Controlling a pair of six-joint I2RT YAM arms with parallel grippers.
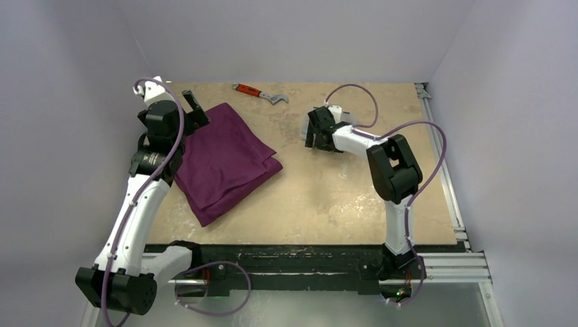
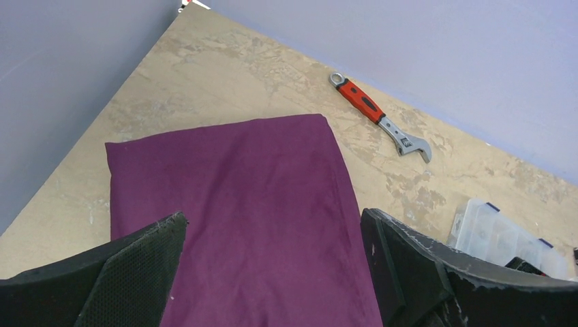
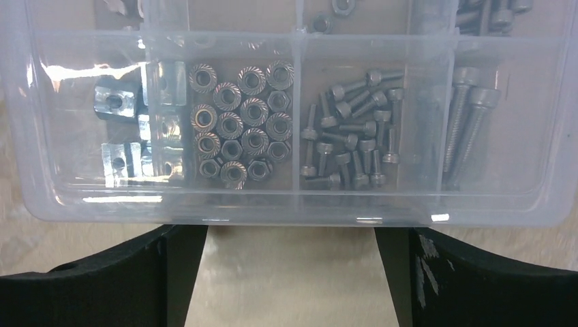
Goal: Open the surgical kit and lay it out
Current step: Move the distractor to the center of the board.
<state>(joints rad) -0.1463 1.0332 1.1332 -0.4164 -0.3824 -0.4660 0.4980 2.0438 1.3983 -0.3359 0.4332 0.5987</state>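
Note:
The dark-purple cloth (image 1: 225,160) lies folded into a bundle on the left half of the table, and it also shows in the left wrist view (image 2: 252,204). The mesh tray, tweezers, forceps and packets are not in view. My left gripper (image 1: 195,109) is open and empty over the cloth's far left corner, its jaws wide apart above the fabric (image 2: 272,228). My right gripper (image 1: 310,133) is open and empty at mid-table. Its fingers straddle bare table just short of the near edge of a clear box (image 3: 290,235).
A red-handled wrench (image 1: 259,93) lies near the back wall, and it also shows in the left wrist view (image 2: 378,116). The clear plastic compartment box (image 3: 293,109), holding nuts and screws, sits right in front of my right gripper and shows in the left wrist view (image 2: 501,235).

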